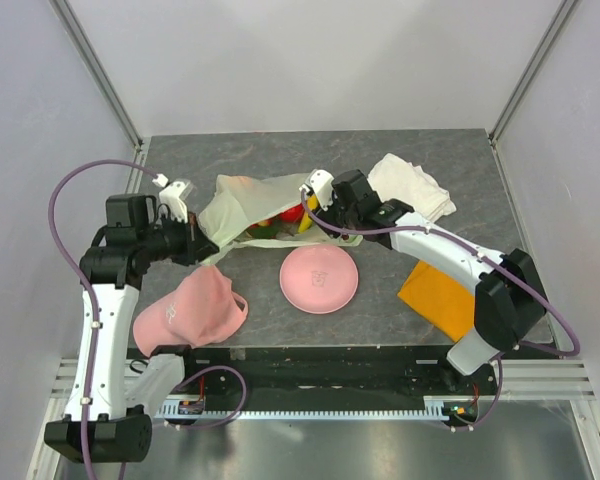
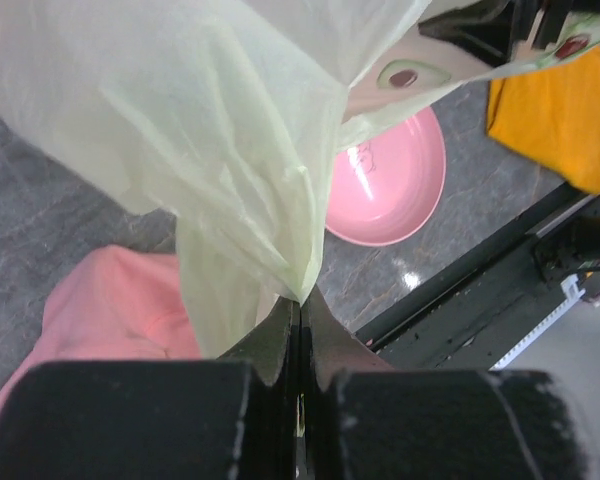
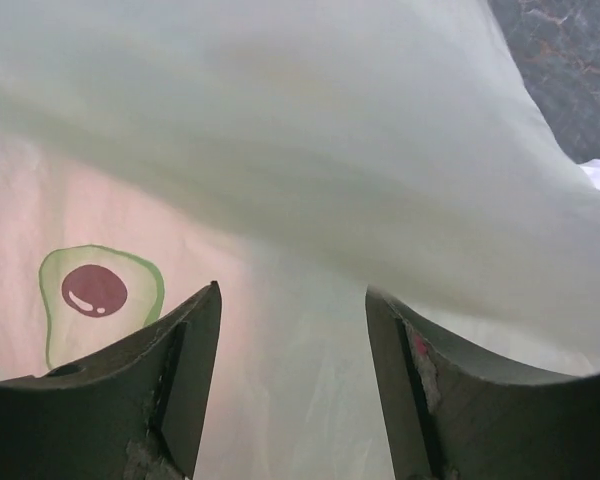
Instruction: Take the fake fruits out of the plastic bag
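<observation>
Pinching the plastic bag (image 1: 235,200) edge above the tabletop (image 1: 380,315), left fingers (image 2: 285,335) clamp tight while right fingers (image 3: 190,350), spread at its mouth, must next reach the fake fruits (image 1: 280,222) inside.

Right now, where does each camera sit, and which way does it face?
Top: fixed above and behind, looking down on the table; left arm and right arm show.
Left wrist: on that arm, looking along the left gripper, shut on the bag, toward the plate.
Right wrist: on that arm, looking past the open right gripper at the bag.
Shared: both wrist views catch the bag's avocado print.
</observation>
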Robot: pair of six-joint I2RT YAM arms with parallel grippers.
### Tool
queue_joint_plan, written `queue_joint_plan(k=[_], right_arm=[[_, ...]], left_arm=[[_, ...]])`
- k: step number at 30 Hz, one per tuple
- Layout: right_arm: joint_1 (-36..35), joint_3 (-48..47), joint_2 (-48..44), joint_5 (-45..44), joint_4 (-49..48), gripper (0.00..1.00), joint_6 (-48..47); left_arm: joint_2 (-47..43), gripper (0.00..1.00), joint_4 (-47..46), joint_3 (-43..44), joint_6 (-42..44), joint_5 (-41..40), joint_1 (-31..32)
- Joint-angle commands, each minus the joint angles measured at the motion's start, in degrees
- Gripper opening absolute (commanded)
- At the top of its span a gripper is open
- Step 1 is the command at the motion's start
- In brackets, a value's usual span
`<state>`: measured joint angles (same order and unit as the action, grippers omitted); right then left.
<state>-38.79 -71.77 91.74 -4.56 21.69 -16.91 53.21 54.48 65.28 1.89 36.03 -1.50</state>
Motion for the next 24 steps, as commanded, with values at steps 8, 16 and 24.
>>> queue_joint_plan(k=[8, 16, 24], right_arm=[[-0.2, 4.8, -2.0, 4.5, 3.6, 0.70, 1.4], [-0.6, 3.4, -1.5, 7.5, 3.1, 0.71, 1.4], [-0.6, -9.8, 7.6, 6.1, 1.0, 0.72, 2.4]], left_arm=[[-1.8, 0.02, 7.3, 0.0, 12.4, -5.3, -0.1], [-0.2, 0.02, 5.1, -1.1, 15.2, -5.1, -0.1], [5.6, 0.02, -4.1, 3.6, 5.9, 3.5, -0.1]])
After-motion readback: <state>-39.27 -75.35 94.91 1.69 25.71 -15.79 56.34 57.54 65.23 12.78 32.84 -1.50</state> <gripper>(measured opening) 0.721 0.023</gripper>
